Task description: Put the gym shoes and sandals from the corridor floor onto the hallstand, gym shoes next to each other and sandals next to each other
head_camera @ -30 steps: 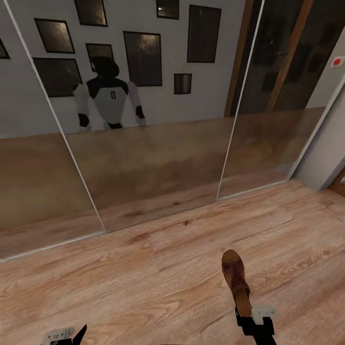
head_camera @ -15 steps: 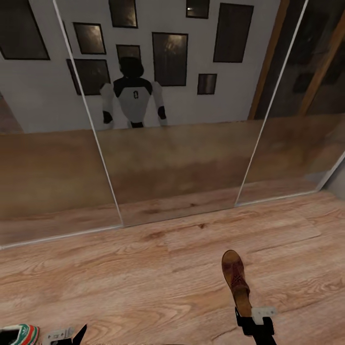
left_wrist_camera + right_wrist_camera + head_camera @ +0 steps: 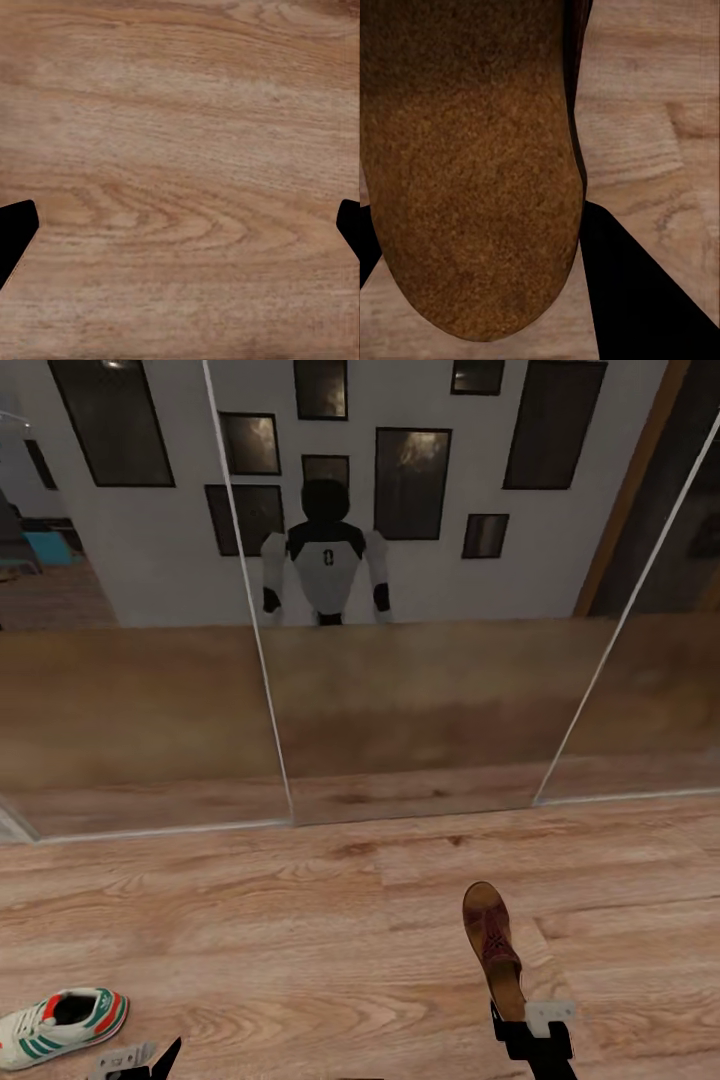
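Firstly, in the head view the right claw (image 3: 520,1028) is clamped on a dark brown leather sandal (image 3: 492,948) held above the light brown wood-plank corridor floor (image 3: 330,940); a white gym shoe with green stripes (image 3: 60,1024) lies on that floor near the left claw (image 3: 140,1058). Left wrist view: black fingertips (image 3: 15,229) stand wide apart over bare planks. Right wrist view: the sandal's tan footbed (image 3: 472,187) sits between the fingers.

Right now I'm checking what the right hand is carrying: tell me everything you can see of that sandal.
The sandal is dark brown, leather-looking, with a lighter tan, grainy footbed and a reddish-brown strap across its middle. It is held above the wood-plank floor, pointing forward away from the robot, one end clamped in the right hand. In the right wrist view its rounded footbed sits between the black fingers. Nothing else touches it.
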`<state>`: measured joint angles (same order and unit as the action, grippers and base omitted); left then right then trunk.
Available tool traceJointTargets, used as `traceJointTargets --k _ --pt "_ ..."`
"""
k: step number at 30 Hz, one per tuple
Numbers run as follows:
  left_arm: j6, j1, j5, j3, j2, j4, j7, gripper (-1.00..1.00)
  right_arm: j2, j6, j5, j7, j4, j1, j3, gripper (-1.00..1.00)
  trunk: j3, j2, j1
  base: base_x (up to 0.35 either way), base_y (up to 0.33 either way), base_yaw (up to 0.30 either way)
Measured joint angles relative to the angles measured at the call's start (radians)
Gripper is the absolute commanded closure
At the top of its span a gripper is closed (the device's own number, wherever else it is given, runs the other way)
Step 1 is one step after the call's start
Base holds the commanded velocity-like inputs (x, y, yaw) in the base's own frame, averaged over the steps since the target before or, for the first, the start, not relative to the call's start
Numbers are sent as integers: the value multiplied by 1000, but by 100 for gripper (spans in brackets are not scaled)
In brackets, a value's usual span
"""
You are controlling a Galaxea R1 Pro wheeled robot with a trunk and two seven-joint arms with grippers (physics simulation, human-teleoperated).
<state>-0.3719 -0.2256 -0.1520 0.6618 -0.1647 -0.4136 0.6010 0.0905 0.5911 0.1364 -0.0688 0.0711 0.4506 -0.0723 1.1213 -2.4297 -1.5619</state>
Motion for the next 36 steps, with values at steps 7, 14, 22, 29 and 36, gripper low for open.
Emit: traceJointTargets --k 7,14,22,29,36 --pt "0 0 0 0 0 0 0 -100 0 0 0 0 0 0 0 100 0 0 0 0 0 277" --pt "0 0 0 0 0 0 0 -100 0 0 0 0 0 0 0 100 0 0 0 0 0 277" --pt "0 0 0 0 0 0 0 -100 0 0 0 0 0 0 0 100 0 0 0 0 0 277" --pt "0 0 0 0 0 0 0 -100 0 0 0 0 0 0 0 100 0 0 0 0 0 277" --pt "0 0 0 0 0 0 0 -100 0 0 0 0 0 0 0 100 0 0 0 0 0 277"
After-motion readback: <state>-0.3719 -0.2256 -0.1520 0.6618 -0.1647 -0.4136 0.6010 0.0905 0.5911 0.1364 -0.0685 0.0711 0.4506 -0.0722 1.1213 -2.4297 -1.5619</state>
